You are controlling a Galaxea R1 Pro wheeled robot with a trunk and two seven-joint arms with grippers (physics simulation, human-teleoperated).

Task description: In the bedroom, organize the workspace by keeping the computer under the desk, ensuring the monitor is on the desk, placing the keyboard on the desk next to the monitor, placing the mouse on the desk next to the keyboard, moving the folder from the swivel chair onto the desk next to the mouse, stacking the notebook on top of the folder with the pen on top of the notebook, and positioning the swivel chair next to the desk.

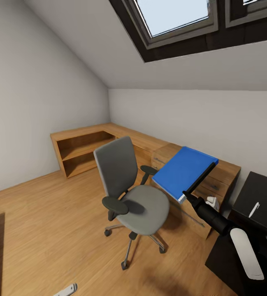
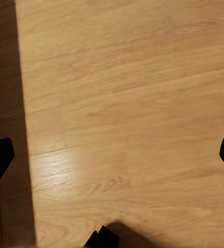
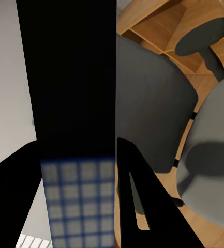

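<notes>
My right gripper (image 1: pixel 188 195) is shut on one corner of the bright-blue folder (image 1: pixel 184 172), which it holds tilted in the air to the right of the swivel chair (image 1: pixel 129 193). The chair's grey seat is bare. In the right wrist view the folder (image 3: pixel 75 196) stands edge-on between the fingers (image 3: pixel 143 206), with the chair's back (image 3: pixel 148 103) beyond. The black desk (image 1: pixel 265 193) is at the right edge, and a pale pen (image 1: pixel 254 209) lies on it. My left gripper (image 2: pixel 112 155) is open over bare wood floor (image 2: pixel 122 93).
A light-wood drawer chest (image 1: pixel 226 170) stands behind the folder and joins a low wooden shelf unit (image 1: pixel 82 150) along the far walls. A skylight (image 1: pixel 178 16) sits in the sloped ceiling. A small pale object (image 1: pixel 66 290) lies on the floor near me.
</notes>
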